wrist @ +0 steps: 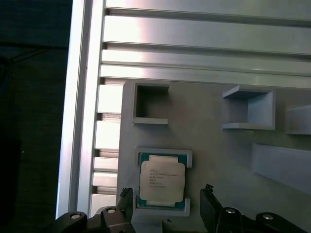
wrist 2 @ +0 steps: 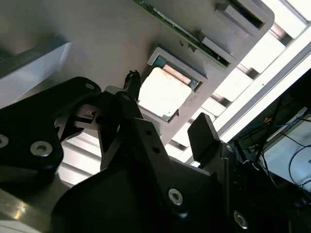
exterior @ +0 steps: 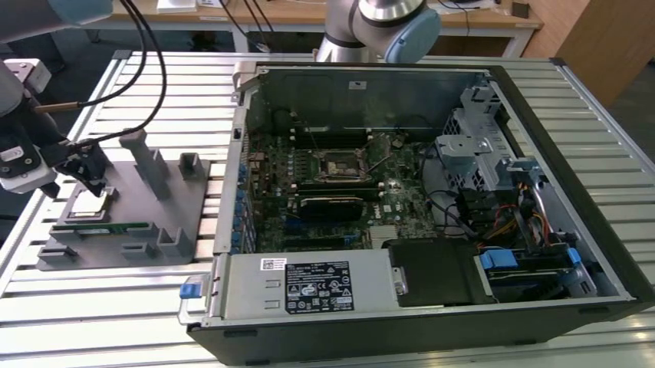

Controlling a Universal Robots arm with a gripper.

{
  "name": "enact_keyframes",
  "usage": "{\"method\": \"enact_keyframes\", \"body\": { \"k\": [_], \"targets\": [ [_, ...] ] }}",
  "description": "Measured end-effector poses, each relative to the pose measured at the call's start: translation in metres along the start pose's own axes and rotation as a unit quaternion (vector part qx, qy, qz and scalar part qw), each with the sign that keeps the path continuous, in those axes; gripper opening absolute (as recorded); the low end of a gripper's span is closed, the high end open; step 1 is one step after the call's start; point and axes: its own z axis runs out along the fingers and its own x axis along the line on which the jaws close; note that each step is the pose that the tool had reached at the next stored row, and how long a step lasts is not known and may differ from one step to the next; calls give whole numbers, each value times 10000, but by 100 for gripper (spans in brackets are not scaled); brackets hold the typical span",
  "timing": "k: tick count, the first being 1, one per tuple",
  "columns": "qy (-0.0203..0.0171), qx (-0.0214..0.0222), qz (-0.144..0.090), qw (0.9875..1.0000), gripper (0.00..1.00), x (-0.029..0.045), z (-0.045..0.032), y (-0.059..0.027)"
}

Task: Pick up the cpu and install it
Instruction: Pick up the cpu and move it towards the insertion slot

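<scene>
The cpu [wrist: 162, 179] lies flat, metal top up, in a shallow square pocket of the grey fixture [exterior: 128, 203]. The fixture is set on the slatted bench [exterior: 103, 307] at the exterior view's left, well apart from the socket [exterior: 336, 165] inside the open computer case [exterior: 409, 192]. The pincer [wrist: 167, 194] is held directly over the cpu and pointed down at it. Its fingers [wrist: 209, 199] are spread, and in both wrist views one dark fingertip is seen on each side of the chip, so it lies between them rather than off to one side. The cpu is close to square, so no long axis is marked, and its edges are lined up with the fingers' faces. No contact can be made out, so the chip is judged not yet gripped. In the exterior view the arm [exterior: 12, 100] is seen reaching in from the exterior view's left edge, bent down over the fixture. A thin green memory stick [exterior: 97, 227] is slotted just beside the cpu's pocket.
</scene>
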Motion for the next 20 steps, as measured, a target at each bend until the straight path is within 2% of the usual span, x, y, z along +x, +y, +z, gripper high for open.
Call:
{"method": "enact_keyframes", "body": {
  "k": [13, 20],
  "targets": [
    [0, 0, -1, 10000, 66, 1, 236, -7],
    [0, 0, 0, 10000, 66, 0, 283, 19]
  ]
}}
